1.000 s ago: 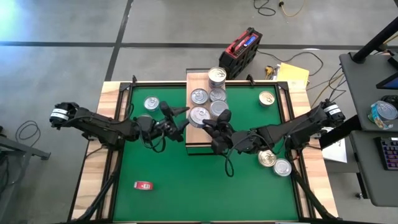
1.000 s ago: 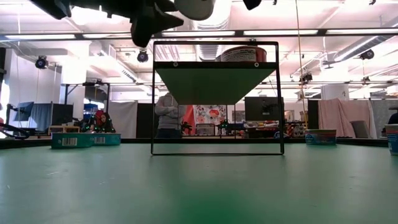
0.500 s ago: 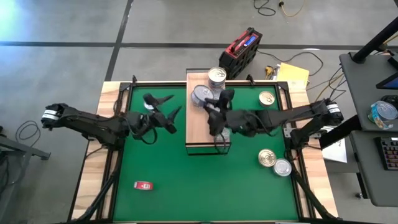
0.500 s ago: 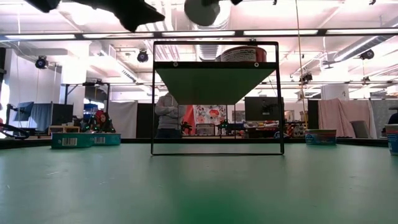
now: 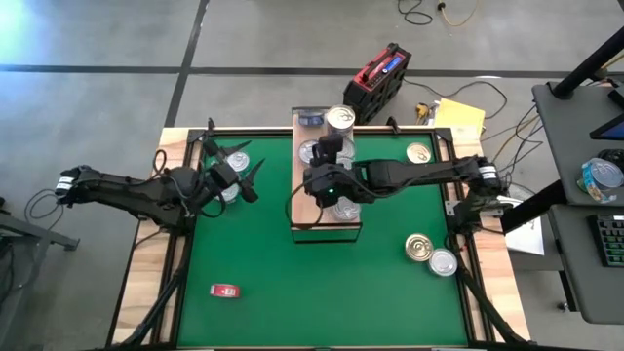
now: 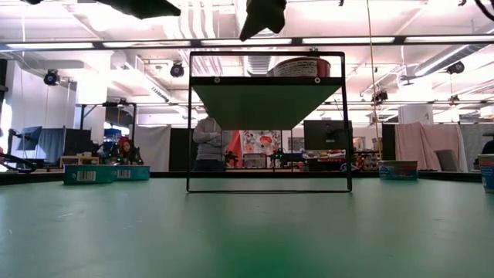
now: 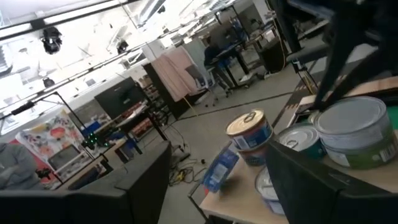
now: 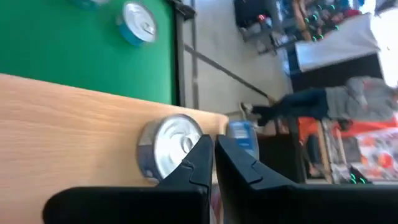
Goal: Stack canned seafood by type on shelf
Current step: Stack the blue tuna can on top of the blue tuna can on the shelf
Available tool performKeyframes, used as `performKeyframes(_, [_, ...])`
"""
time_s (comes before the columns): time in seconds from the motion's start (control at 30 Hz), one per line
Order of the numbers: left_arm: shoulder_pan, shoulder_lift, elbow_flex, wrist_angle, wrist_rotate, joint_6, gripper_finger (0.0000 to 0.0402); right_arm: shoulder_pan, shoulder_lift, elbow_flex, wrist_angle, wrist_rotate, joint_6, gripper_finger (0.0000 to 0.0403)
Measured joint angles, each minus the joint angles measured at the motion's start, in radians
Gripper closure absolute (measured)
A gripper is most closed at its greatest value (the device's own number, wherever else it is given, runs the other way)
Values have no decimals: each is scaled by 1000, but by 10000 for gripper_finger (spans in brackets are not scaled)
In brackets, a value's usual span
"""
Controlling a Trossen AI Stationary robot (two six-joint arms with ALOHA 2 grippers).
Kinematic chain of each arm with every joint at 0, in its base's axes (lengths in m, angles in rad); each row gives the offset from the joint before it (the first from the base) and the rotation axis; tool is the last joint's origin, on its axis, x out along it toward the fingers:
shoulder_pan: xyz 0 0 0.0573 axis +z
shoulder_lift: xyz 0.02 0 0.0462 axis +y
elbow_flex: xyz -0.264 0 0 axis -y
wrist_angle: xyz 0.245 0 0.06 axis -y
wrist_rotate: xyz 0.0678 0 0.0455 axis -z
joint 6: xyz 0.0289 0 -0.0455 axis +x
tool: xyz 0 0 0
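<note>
1. Concrete floor and a big open workshop surround the table [image 5: 146, 292], a wooden-bordered top covered by a green mat [image 5: 322, 283]; a person stands far off behind it in the low view.

2. Across the far middle of the mat sits the shelf [image 5: 302, 210], a light-wood board on a dark frame, its far end at the table's far edge.

3. Both arms reach in from the sides. At the mat's far left corner the left gripper [image 5: 237, 168] hangs with its fingers spread wide and nothing between them, right over a silver-lidded tin [image 5: 230, 191]. Over the shelf's middle, the right gripper [image 5: 327, 156] has its fingers pressed together on nothing.

4. Most of the canned seafood [image 5: 339, 119] is bunched on the far half of the shelf, partly hidden under the right arm. One gold-lidded tin [image 5: 418, 153] lies near the mat's far right corner, and another gold one [image 5: 419, 247] sits touching a silver one [image 5: 443, 261] by the right edge toward the near corner.

5. From where I stand these tins look rigid and fairly dense for their size, with smooth metal walls that could slip. I'd pinch one across its side wall, fingers level with the lid, and set it down flat so a stack stays true.

6. A small red flat object [image 5: 225, 290] lies near the near left corner, well apart from everything.
</note>
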Motion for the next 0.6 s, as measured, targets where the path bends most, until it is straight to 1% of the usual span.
performKeyframes(0.1, [0, -22, 0, -58, 0, -20, 158, -3, 26, 59, -84, 27, 52, 392])
performKeyframes(0.27, [0, -42, 0, -116, 0, -50, 158, -3, 35, 155, -158, 15, 106, 392])
performKeyframes(0.37, [0, -42, 0, -126, 0, -59, 158, -2, 23, 194, -179, -46, 141, 392])
performKeyframes(0.47, [0, -40, 0, -125, 0, -60, 158, -6, 6, 203, -181, -109, 158, 392])
performKeyframes(0.6, [0, -40, 0, -132, 1, -60, 158, -10, -2, 203, -184, -120, 185, 391])
